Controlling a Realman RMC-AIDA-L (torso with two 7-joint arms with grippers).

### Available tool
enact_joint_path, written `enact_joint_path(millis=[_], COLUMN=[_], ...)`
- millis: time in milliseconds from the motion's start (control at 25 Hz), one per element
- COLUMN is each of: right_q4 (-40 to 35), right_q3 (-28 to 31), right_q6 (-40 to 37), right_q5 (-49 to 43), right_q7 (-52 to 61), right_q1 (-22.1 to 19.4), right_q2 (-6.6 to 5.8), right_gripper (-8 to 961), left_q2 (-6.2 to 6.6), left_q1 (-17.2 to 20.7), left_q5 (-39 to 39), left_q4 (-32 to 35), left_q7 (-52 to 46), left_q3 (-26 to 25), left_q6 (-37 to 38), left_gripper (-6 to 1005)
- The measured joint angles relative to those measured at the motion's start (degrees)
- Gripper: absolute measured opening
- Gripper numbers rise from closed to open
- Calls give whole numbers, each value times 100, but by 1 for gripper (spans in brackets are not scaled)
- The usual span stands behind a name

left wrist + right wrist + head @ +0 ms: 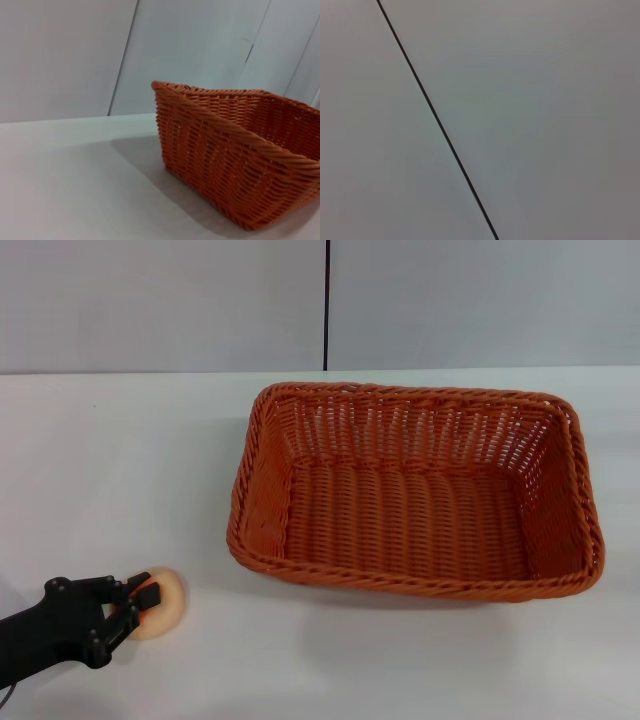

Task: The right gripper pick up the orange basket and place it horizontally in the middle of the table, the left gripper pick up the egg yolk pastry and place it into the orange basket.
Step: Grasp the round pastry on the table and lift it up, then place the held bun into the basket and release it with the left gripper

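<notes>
So the orange basket [415, 490] is sitting flat on the white desk [120, 470], long side running left to right, roughly mid-desk and a bit toward the robot's right, open side up, and I can't see anything inside it. The egg yolk pastry [165, 602] is over at the near left corner of the desk, well apart from the basket and clearly outside it, near the basket's front-left corner but with bare desk between them. The left end effector [138, 602] comes in low from the left edge in the head view, black arm trailing off the bottom corner, and its fingers are closing around the pastry's left side, so it's not holding it yet. I can't tell whether the pastry is touching the desk or slightly off it; there's a soft shadow right beside it. What shows of the pastry looks pale beige with a warmer orange tint near the fingers. The left wrist view just shows the basket [235, 150] from low down, one corner pointing at the camera, woven sides and braided rim, with the desk [70, 180] stretching in front and a grey panelled wall behind. The right end effector isn't visible anywhere; its wrist camera only sees plain grey wall with a dark seam across it.
</notes>
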Motion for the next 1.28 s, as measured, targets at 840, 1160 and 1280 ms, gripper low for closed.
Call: enact_joint_path(millis=[840, 1160, 1280], right_q4=[65, 241, 253], right_q3=[0, -8, -98], right_q6=[-32, -47, -49], right_q5=[-6, -11, -19], right_q7=[-4, 1, 2], right_q1=[0, -7, -13], right_q2=[2, 2, 3], right_gripper=[390, 390, 390], left_q2=[-7, -41, -75], left_q1=[-343, -1204, -1558], left_q5=[-528, -809, -804], left_q4=[-68, -738, -1039], left_q7=[271, 585, 694], left_q3=[-1844, -1490, -1092], left_q6=[972, 1580, 1575], left_gripper=[52, 49, 71])
